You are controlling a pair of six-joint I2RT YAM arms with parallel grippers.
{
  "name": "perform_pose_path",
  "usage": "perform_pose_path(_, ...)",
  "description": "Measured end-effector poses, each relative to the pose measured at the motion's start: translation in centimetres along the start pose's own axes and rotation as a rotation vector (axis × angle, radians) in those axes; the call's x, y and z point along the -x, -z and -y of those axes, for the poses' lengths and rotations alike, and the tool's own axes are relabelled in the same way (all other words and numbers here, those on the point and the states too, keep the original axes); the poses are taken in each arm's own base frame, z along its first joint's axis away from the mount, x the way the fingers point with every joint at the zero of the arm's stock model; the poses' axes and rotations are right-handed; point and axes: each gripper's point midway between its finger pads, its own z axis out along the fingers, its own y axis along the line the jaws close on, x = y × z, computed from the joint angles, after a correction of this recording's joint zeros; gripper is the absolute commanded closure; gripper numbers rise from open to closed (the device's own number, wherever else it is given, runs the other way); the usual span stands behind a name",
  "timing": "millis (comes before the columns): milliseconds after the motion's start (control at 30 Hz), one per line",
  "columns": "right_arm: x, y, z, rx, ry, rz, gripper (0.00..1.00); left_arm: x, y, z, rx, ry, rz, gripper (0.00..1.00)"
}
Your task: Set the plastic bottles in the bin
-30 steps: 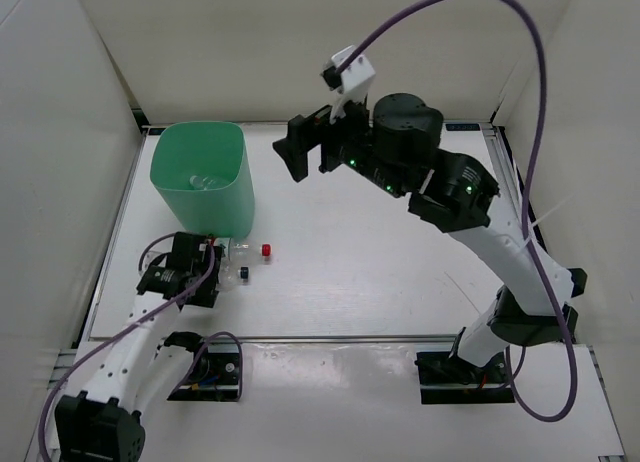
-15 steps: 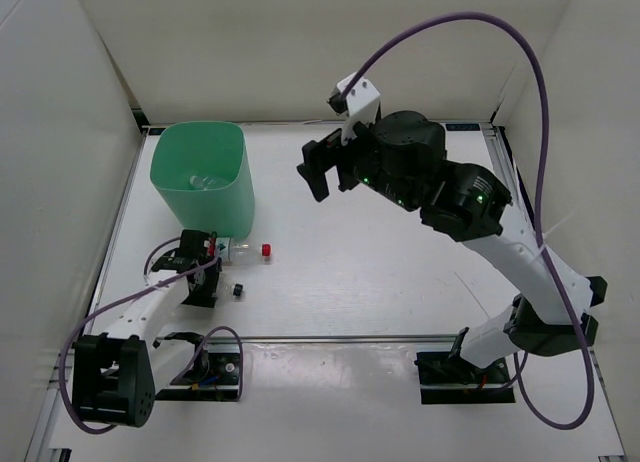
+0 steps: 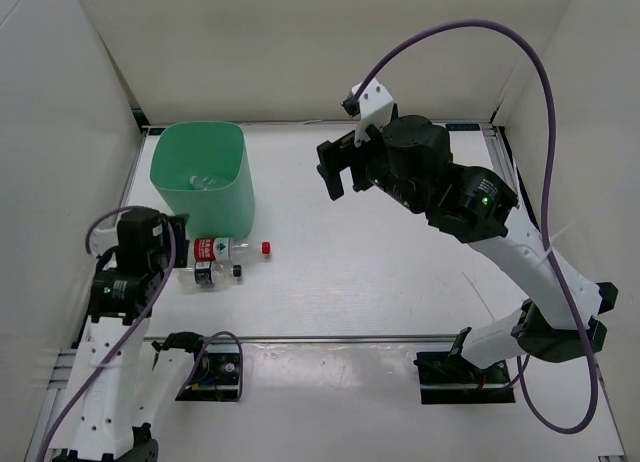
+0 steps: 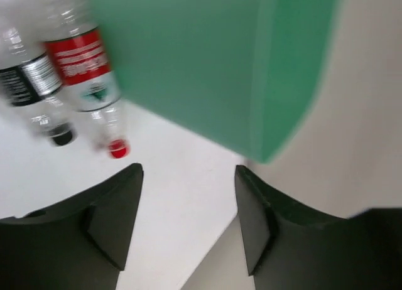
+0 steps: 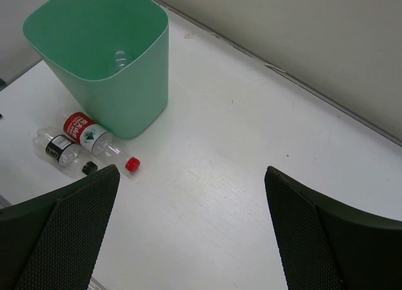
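surface: white table (image 3: 380, 272) | room: white walls (image 3: 300, 42) | bin (image 3: 218, 218) upright

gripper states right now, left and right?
Left gripper: open, holding nothing.
Right gripper: open wide, holding nothing.

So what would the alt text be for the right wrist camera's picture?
A mint-green bin stands on a white table with a clear bottle inside; a red-labelled bottle and a black-labelled bottle lie beside it. Two dark fingers, wide apart and empty, frame the bottom corners.
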Motion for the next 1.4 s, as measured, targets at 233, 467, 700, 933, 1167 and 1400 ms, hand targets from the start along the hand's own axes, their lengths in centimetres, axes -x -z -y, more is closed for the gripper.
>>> perform_pose_path(233, -0.1, -0.1, -0.2, 0.010, -0.018, -0.003, 0.00, 1.6, 0.7, 2.6, -0.043, -0.090, 0.071, 0.00)
perform_pose_path(467, -0.8, -0.2, -0.5, 0.019, -0.037, -0.028, 0.00, -1.5, -4.7, -7.6, 0.097, -0.111, -0.002, 0.00)
perform_pose_path(700, -1.9, -0.1, -0.8, 0.028, -0.041, -0.067, 0.00, -2.5, -8.1, -11.6, 0.099, -0.134, 0.000, 0.00)
perform_pose_path(933, -2.3, -0.1, -1.1, 0.049, -0.036, -0.082, 0.00, -2.9, -11.8, -15.4, 0.201, -0.199, 0.006, 0.00)
perform_pose_path(1167, -2.3, -0.8, -1.7, 0.069, -0.013, -0.095, 0.00, -2.3, -13.6, -16.0, 0.230, -0.191, 0.034, 0.00)
perform_pose_path(1400, -2.6, -0.8, -2.0, 0.086, -0.004, -0.106, 0.00, -1.6, -14.4, -16.3, 0.237, -0.156, 0.049, 0.30)
